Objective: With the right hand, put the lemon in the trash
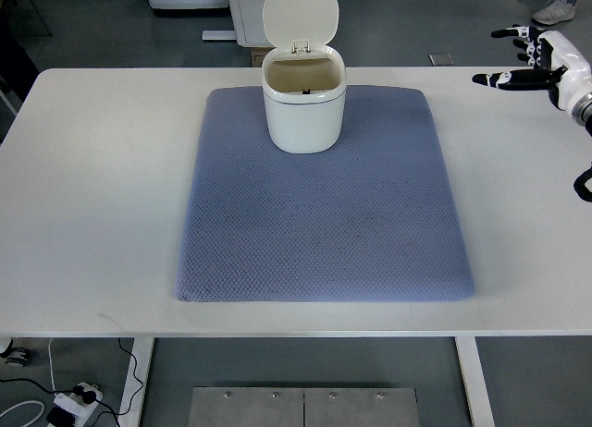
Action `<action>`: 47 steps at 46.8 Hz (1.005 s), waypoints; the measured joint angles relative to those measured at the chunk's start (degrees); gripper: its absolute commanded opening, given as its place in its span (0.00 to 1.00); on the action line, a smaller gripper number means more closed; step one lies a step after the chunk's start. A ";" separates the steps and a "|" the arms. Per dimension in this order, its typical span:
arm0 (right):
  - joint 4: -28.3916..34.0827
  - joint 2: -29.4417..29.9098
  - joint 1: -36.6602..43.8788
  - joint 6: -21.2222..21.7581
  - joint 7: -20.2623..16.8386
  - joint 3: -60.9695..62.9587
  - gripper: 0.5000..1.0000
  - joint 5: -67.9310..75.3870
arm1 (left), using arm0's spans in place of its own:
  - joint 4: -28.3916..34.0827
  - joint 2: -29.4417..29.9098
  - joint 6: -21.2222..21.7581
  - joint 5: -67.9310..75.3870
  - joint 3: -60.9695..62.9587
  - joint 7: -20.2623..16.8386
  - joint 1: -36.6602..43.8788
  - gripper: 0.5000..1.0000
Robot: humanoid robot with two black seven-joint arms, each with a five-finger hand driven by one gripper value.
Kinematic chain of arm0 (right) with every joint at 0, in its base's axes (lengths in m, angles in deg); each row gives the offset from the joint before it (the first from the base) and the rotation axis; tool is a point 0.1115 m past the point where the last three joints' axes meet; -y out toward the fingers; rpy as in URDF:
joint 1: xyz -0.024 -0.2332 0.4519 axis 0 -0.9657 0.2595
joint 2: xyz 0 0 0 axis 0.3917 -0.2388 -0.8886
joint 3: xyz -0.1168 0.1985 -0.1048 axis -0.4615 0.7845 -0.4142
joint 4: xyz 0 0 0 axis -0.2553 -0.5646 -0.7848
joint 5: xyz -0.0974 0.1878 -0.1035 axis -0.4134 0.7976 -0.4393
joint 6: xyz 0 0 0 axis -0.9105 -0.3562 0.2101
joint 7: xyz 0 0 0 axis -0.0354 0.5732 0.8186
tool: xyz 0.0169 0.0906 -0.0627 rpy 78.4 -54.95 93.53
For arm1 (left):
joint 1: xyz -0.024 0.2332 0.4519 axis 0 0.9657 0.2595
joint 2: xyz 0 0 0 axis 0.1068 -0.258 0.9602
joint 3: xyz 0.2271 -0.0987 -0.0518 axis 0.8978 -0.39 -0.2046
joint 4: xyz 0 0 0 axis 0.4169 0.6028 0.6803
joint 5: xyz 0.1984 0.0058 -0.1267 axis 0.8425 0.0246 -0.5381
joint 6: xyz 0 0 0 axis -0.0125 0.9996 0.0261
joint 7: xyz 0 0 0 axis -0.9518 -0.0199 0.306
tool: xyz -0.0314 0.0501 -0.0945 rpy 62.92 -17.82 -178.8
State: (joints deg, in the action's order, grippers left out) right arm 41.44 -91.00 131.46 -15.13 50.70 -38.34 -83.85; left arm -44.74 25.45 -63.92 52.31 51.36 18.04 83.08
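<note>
Nearest my camera: white table (83, 214) front edge, with a power strip (72, 404) and cables on the floor below it. Blue mat (324, 224) lies flat mid-table. White bin (303, 99) sits upright on the mat's far edge, lid (301, 16) flipped up, mouth open. Right hand (536, 62) hovers over the far right corner, fingers spread, holding nothing, well apart from the bin. Lemon: I can't see it anywhere; can't tell if it's inside the bin.
</note>
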 measured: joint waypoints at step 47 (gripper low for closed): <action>-14.14 17.92 -9.74 0.07 -4.16 19.59 1.00 14.89 | 0.00 0.00 0.00 0.00 0.01 0.01 0.01 1.00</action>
State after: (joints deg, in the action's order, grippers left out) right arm 27.31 -73.08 121.72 -15.05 46.54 -18.75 -68.96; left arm -44.74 25.45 -63.92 52.31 51.37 18.04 83.09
